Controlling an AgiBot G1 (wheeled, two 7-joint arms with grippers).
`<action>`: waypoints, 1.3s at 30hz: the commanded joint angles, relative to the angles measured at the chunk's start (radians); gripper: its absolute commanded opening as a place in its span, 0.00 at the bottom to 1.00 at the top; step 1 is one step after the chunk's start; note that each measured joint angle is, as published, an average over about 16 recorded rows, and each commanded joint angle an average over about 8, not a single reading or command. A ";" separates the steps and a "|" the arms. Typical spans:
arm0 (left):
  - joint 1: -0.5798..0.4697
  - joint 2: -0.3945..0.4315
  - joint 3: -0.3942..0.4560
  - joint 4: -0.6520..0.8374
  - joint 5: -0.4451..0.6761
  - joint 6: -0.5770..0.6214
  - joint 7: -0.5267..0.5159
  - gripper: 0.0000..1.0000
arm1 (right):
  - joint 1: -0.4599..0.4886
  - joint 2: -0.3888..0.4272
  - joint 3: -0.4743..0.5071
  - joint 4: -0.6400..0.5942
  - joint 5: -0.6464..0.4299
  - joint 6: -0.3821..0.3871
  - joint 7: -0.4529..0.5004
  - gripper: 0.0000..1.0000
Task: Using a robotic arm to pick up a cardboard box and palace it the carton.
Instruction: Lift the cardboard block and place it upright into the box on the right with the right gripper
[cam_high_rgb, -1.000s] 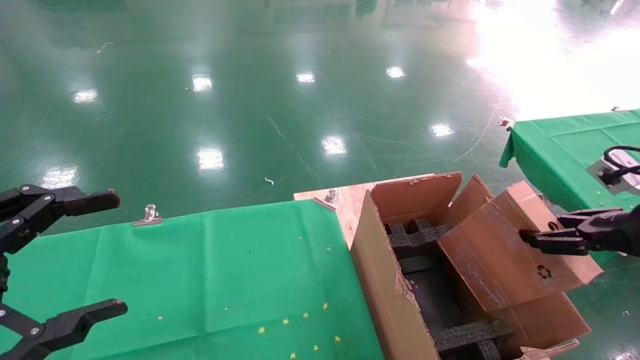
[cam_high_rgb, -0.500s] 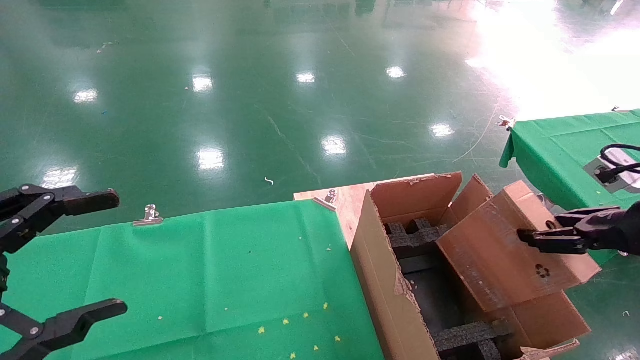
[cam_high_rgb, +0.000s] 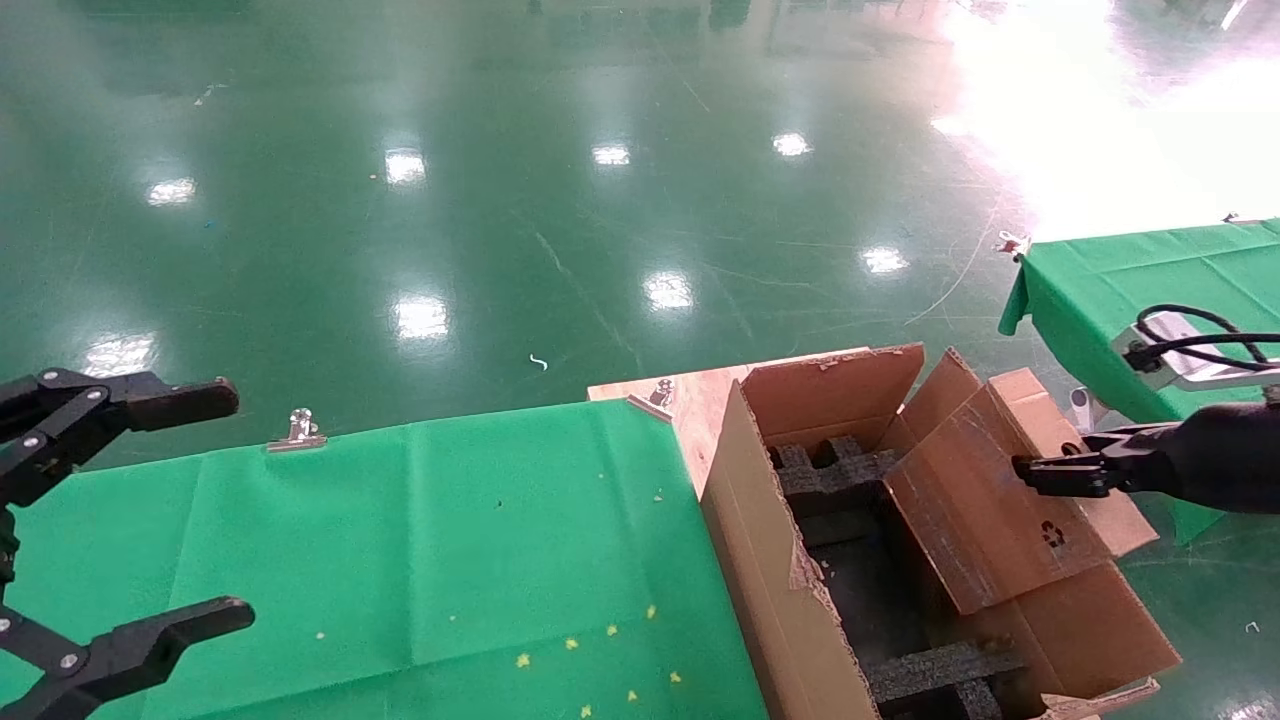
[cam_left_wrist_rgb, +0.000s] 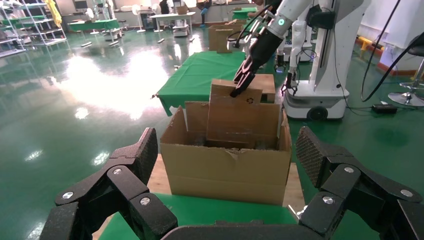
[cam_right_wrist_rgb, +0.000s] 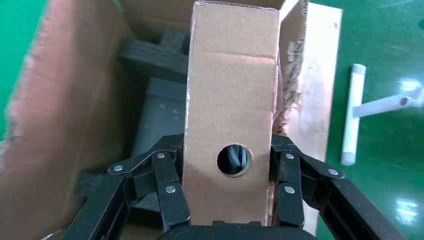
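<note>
The flat brown cardboard box (cam_high_rgb: 1000, 505) hangs tilted, its lower end inside the open carton (cam_high_rgb: 760, 560) and its upper end sticking out to the right. My right gripper (cam_high_rgb: 1035, 470) is shut on that upper end, near the recycling mark. In the right wrist view the fingers (cam_right_wrist_rgb: 172, 185) press both broad faces of the cardboard box (cam_right_wrist_rgb: 232, 100), whose narrow edge has a round hole. The left wrist view shows the white robotic arm (cam_left_wrist_rgb: 280, 22) holding the cardboard box (cam_left_wrist_rgb: 242, 117) over the carton (cam_left_wrist_rgb: 225, 170). My left gripper (cam_high_rgb: 240, 505) stands open at the far left.
Black foam blocks (cam_high_rgb: 830, 465) line the carton's bottom. The carton stands on a wooden board (cam_high_rgb: 700, 400) beside the green-clothed table (cam_high_rgb: 400, 540). Another green table (cam_high_rgb: 1130, 290) is at the right. A white pipe (cam_right_wrist_rgb: 352, 120) lies on the floor.
My right gripper has moved left with the cardboard box, carrying it further over the carton; its lower end sits deeper inside. The left arm has not moved.
</note>
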 joint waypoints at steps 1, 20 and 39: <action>0.000 0.000 0.000 0.000 0.000 0.000 0.000 1.00 | -0.010 -0.006 -0.009 0.010 -0.024 0.032 0.031 0.00; 0.000 0.000 0.000 0.000 0.000 0.000 0.000 1.00 | -0.092 -0.086 -0.088 0.069 -0.205 0.160 0.266 0.00; 0.000 0.000 0.000 0.000 0.000 0.000 0.000 1.00 | -0.200 -0.159 -0.137 0.018 -0.210 0.265 0.340 0.00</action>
